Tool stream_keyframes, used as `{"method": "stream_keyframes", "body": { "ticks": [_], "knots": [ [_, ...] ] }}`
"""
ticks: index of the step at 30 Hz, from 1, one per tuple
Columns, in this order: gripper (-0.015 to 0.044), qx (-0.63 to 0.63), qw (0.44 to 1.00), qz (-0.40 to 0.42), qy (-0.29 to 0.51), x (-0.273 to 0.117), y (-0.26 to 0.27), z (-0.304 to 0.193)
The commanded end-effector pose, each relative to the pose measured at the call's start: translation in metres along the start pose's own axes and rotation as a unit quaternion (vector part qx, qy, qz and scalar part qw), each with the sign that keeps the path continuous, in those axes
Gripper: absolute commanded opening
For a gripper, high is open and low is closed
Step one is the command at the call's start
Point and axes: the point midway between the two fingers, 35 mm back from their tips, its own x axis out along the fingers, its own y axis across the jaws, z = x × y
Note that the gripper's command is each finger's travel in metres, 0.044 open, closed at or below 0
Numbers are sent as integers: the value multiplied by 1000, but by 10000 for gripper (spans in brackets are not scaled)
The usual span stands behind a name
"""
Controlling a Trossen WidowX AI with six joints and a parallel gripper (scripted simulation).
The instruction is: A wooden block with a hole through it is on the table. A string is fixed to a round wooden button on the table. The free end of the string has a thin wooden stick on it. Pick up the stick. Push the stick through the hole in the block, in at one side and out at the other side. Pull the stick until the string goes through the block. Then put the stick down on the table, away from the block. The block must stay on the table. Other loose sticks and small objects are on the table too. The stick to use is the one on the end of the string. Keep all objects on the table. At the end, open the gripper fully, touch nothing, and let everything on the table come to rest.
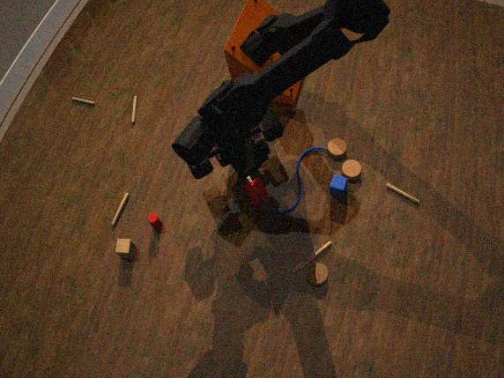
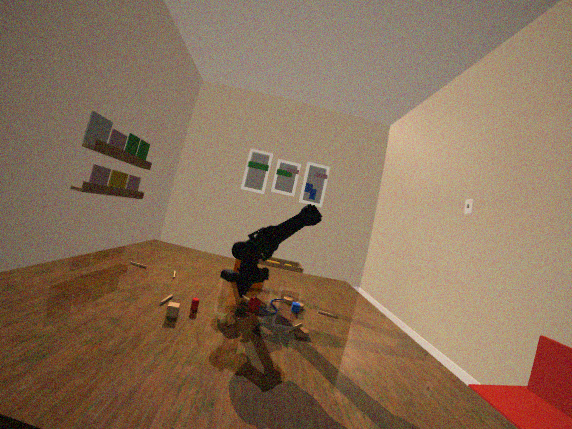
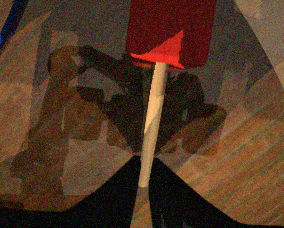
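Observation:
The red block (image 1: 256,191) (image 2: 255,304) (image 3: 172,30) stands on the table under the arm. The pale wooden stick (image 1: 249,179) (image 3: 154,112) sticks out of the block's near side. My gripper (image 1: 248,174) (image 3: 145,163) is shut on the stick near its outer end. Whether the stick's other end is still inside the hole is hidden. The blue string (image 1: 300,181) (image 2: 273,307) (image 3: 11,21) curves from a round wooden button (image 1: 337,147) to the block's far side, where its end is hidden.
A second wooden disc (image 1: 352,168) and a blue cube (image 1: 338,184) (image 2: 296,307) lie near the button. A third disc (image 1: 322,274) and a loose stick (image 1: 323,248) lie in front. A red cylinder (image 1: 153,219) and a wooden cube (image 1: 123,246) stand left; other loose sticks lie at both sides.

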Motion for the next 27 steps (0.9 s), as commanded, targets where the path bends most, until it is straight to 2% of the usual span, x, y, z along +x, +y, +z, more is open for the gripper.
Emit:
{"method": "stream_keyframes", "body": {
  "ticks": [1, 27],
  "knots": [
    [0, -1, 1000, -1, 1, 0, -1, -6],
    [0, 0, 1000, 4, 2, -1, -2, -37]
  ]
}}
